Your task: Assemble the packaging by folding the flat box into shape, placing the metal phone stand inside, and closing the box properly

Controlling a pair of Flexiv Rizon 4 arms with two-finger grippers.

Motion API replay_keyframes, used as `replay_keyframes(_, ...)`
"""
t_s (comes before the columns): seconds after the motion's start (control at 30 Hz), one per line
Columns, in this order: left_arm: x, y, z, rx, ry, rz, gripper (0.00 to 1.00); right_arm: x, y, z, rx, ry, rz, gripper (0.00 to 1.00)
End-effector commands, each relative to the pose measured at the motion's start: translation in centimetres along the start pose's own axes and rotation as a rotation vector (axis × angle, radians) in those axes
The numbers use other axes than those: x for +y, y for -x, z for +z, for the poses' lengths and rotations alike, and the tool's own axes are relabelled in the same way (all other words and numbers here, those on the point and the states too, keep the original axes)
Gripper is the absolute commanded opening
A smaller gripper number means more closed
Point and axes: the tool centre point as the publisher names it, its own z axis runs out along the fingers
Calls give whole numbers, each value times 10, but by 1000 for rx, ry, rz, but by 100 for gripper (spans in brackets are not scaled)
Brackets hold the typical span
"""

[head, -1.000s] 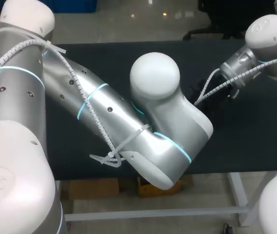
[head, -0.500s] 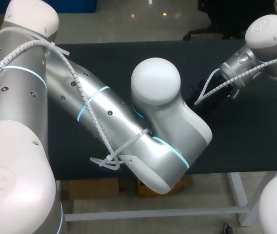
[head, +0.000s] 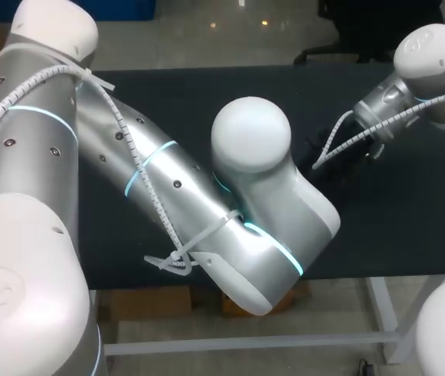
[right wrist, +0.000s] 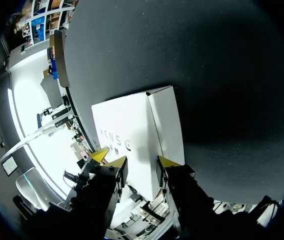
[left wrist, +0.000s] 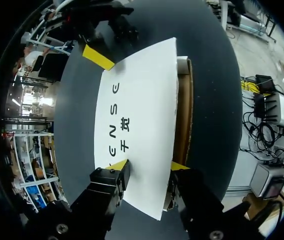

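White box not clamped, left fingers, right fingers part open

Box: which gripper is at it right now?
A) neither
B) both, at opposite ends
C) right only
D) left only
B: the left wrist view shows the near end of the box at the left gripper, and the right wrist view shows its other end at the right gripper.
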Motion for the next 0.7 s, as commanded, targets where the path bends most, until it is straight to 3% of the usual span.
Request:
replay_keyframes(0.03, -1, -5, 3, -5, 3, 0, 44, 0, 1, -1, 3, -4, -2, 35)
replay_keyframes(0.7, 0, -10, 4, -3, -2, -2, 44, -6, 3, -5, 7, 8, -4, 35)
